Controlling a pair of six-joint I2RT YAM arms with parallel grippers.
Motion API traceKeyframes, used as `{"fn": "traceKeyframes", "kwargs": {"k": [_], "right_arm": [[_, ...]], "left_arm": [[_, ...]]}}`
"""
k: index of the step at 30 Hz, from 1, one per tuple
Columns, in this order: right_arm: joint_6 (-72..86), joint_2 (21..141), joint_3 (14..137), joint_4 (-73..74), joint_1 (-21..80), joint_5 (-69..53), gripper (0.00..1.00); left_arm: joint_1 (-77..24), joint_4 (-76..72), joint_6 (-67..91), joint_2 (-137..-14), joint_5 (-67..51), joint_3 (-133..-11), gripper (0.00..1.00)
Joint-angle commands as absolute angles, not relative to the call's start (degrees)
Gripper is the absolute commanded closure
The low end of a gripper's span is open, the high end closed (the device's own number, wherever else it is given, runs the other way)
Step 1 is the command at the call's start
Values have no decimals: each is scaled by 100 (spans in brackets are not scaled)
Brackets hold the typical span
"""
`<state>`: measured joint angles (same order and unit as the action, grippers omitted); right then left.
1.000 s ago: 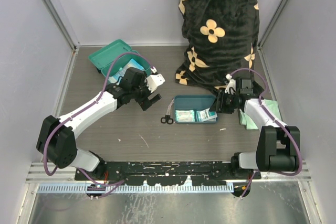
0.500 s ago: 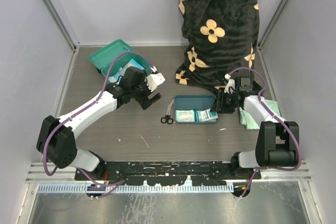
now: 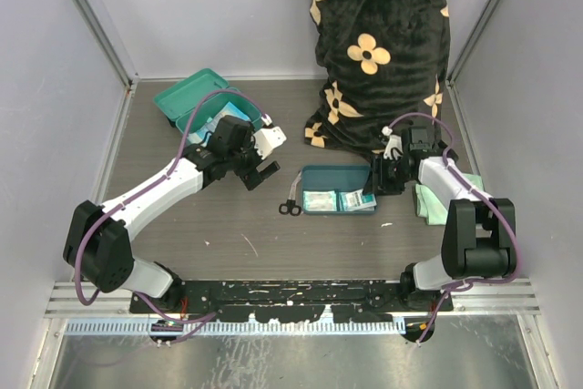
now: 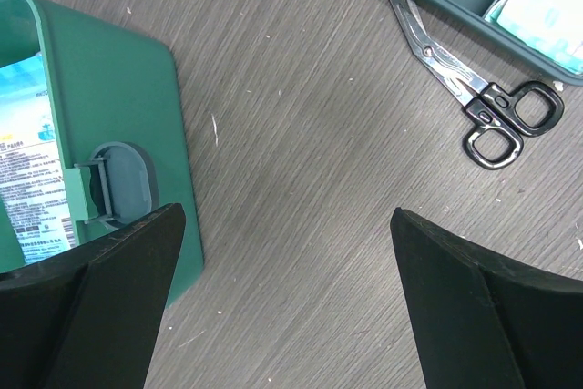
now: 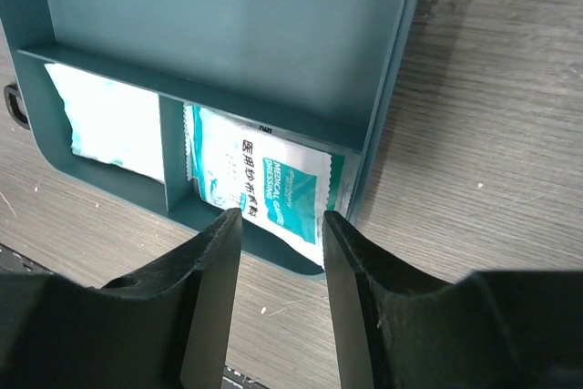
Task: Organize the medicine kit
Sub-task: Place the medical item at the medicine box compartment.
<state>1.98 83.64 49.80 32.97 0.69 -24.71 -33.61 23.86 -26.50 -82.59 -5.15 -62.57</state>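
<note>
The teal-green medicine kit (image 3: 193, 96) stands open at the back left, with packets inside. In the left wrist view its front wall (image 4: 118, 125) and latch (image 4: 123, 184) show at the left. My left gripper (image 3: 262, 175) is open and empty, just right of the kit, over bare table (image 4: 287, 298). My right gripper (image 3: 375, 187) hovers over the right end of the flat blue-teal divided tray (image 3: 332, 173). Its jaws are apart and empty (image 5: 281, 218), above a medical dressing packet (image 5: 264, 184). A second white packet (image 5: 114, 125) lies in the neighbouring compartment.
Black-handled scissors (image 3: 290, 202) lie just left of the tray; they also show in the left wrist view (image 4: 474, 102). A pale green cloth (image 3: 446, 199) lies at the right. A black flower-print cushion (image 3: 373, 52) fills the back right. Grey walls close in both sides.
My right gripper has shifted slightly up and left over the tray's right end. The left arm has not moved.
</note>
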Motion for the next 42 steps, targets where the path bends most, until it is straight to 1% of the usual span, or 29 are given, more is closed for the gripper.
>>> {"fn": "traceKeyframes", "kwargs": {"k": [1, 16, 23, 29, 34, 42], "right_arm": [[9, 8365, 5235, 3460, 198, -2466, 53], [-336, 8612, 5530, 3961, 374, -2210, 53], [-486, 8566, 5640, 4042, 556, -2027, 46], [-564, 8372, 5741, 4020, 625, -2143, 45], [-721, 8412, 5721, 4001, 915, -2336, 46], [-905, 8774, 5781, 4087, 1342, -2062, 44]], "left_arm": [[-3330, 2211, -2735, -8124, -448, -6495, 2], [-3331, 2197, -2763, -8108, -423, -6468, 2], [-3331, 2199, -2769, -8076, -400, -6460, 2], [-3331, 2189, -2787, -8057, -388, -6433, 2], [-3331, 2180, -2804, -8043, -372, -6437, 2], [-3327, 2171, -2873, -7981, -242, -6426, 2]]}}
